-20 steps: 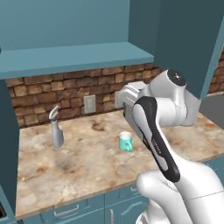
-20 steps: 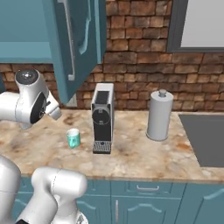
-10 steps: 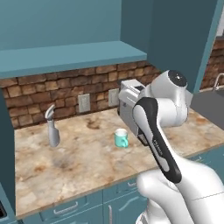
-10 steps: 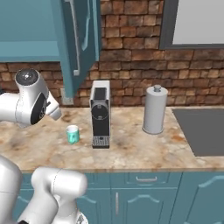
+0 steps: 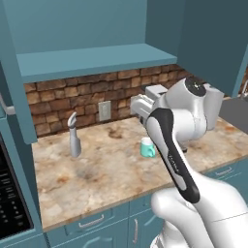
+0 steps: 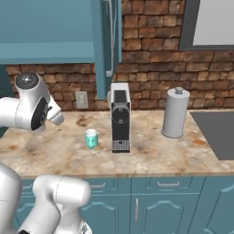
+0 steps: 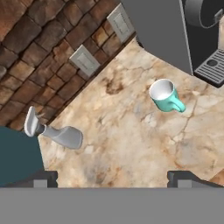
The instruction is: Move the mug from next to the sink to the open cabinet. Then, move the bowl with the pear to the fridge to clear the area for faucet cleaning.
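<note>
Step in hand: approach to the mug (image 7: 166, 97), first of the two moves. The mug stands upright on the worktop (image 5: 106, 174), just left of the coffee machine (image 6: 120, 118) (below the open cabinet (image 5: 92, 59)). The pincer (image 7: 113, 178) hangs above, jaws wide apart, empty. Next: descend and straddle the mug.

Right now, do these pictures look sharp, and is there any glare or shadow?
Left base view: soft, slightly blurred, flat lighting, no glare. Right base view: crisper; the coffee machine casts little shadow. Hand view: tilted, the mug clear with a faint shadow.
</note>
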Available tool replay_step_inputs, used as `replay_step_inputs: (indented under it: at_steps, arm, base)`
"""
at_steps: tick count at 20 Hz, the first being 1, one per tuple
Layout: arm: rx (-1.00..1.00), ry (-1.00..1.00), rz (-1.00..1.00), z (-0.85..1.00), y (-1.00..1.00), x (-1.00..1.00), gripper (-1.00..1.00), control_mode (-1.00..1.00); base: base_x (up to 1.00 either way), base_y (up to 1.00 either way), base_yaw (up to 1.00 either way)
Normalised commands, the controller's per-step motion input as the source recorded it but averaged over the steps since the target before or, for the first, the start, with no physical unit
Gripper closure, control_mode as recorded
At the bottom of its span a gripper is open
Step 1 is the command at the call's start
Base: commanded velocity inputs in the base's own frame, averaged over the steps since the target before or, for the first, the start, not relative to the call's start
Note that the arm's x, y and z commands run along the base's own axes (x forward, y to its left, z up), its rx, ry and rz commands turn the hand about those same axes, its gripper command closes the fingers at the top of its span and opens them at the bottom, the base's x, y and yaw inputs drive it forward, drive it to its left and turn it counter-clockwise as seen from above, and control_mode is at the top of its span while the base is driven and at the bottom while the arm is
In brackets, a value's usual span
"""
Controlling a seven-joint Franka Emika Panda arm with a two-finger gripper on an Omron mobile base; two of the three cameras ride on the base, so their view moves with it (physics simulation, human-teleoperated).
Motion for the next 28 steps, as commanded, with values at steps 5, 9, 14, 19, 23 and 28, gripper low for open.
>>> replay_step_inputs:
  at_steps: [5,9,14,19,23,28]
  arm:
    - [0.00,-0.01,0.04,-0.04,-0.14,0.07,-1.00,-1.00]
    - [-0.08,-0.04,0.21,-0.40,-0.51,0.36,-1.00,-1.00]
    - [-0.14,0.03,0.26,-0.66,-0.57,0.38,-1.00,-1.00]
    - [-0.17,0.05,0.25,-0.90,-0.27,0.41,-1.00,-1.00]
    - [-0.22,0.12,0.16,-0.97,-0.09,0.38,-1.00,-1.00]
    - [-0.27,0.34,0.00,-0.72,0.07,0.45,-1.00,-1.00]
  base:
    - [0.01,-0.01,0.00]
    - [0.00,0.00,0.00]
    - [0.00,0.00,0.00]
    - [0.00,0.00,0.00]
    - [0.00,0.00,0.00]
    - [0.00,0.00,0.00]
